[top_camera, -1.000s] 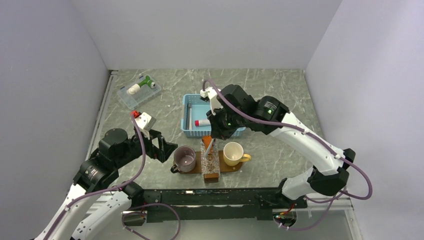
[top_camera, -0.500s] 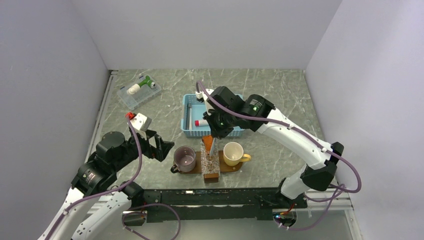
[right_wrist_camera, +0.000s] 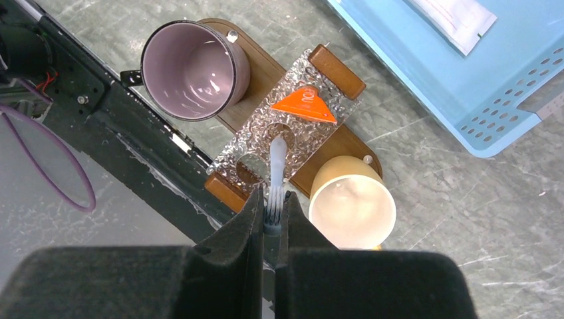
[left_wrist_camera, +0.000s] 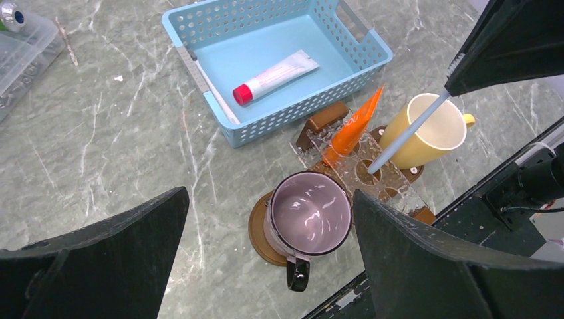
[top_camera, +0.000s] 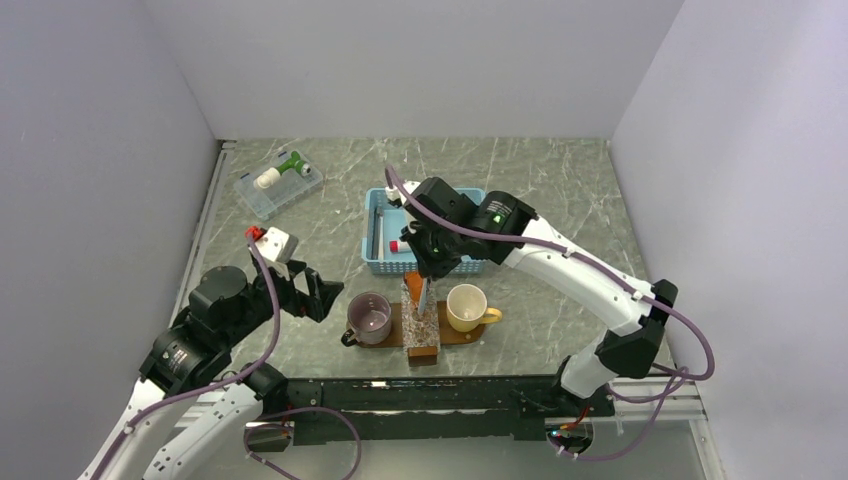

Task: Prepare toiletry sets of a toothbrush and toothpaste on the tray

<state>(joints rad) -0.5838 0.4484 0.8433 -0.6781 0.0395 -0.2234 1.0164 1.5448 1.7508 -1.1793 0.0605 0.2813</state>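
Grey-green marbled worktop, pale walls; toothpaste lettering too small to read; right gripper pinches the toothbrush over the tray; left gripper spread wide.

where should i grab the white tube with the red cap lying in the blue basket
Grip the white tube across its mid-body, coming straight down from above. It lies flat and diagonal on the floor of the blue basket, whose walls likely block a sideways approach, so align the gripper to close across its narrow width.
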